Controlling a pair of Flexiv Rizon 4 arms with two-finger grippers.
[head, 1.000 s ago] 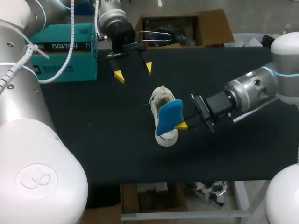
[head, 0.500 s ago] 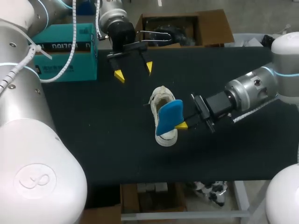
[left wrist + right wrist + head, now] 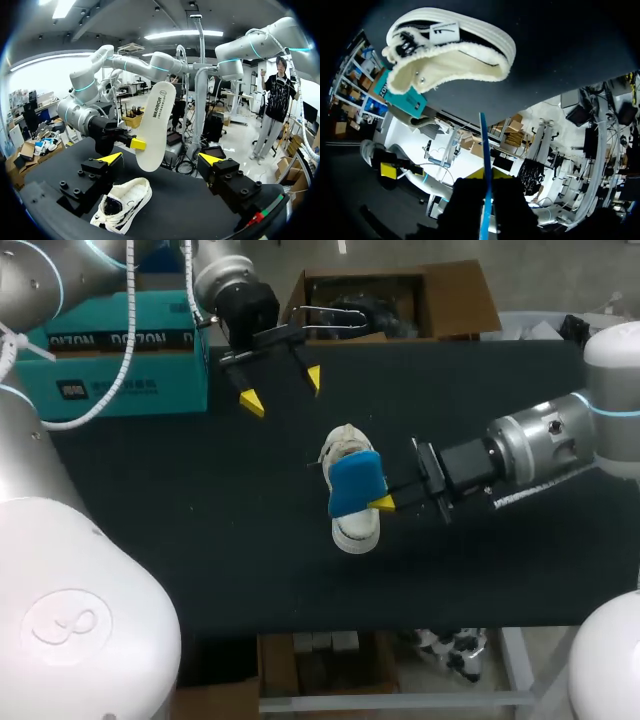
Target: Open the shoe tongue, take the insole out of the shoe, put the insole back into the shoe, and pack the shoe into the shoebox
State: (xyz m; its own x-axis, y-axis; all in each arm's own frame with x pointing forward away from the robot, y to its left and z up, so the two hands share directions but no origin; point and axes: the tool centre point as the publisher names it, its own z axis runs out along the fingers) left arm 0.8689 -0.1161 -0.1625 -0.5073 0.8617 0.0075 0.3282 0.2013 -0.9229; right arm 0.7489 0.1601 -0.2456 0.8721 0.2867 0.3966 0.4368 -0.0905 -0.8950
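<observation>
Where the right gripper (image 3: pixel 380 502) is pinched shut, it holds the insole (image 3: pixel 357 483) by its edge. The insole is a flat, soft pad, blue on one side and white on the other. It hangs just above the shoe (image 3: pixel 352 528), a cream cloth shoe with a fuzzy rim. The shoe sits mid-way on the black table (image 3: pixel 200 540), well away from the edges. The left gripper (image 3: pixel 282 390) hovers spread wide beyond the shoe, near the teal shoebox (image 3: pixel 110 350).
</observation>
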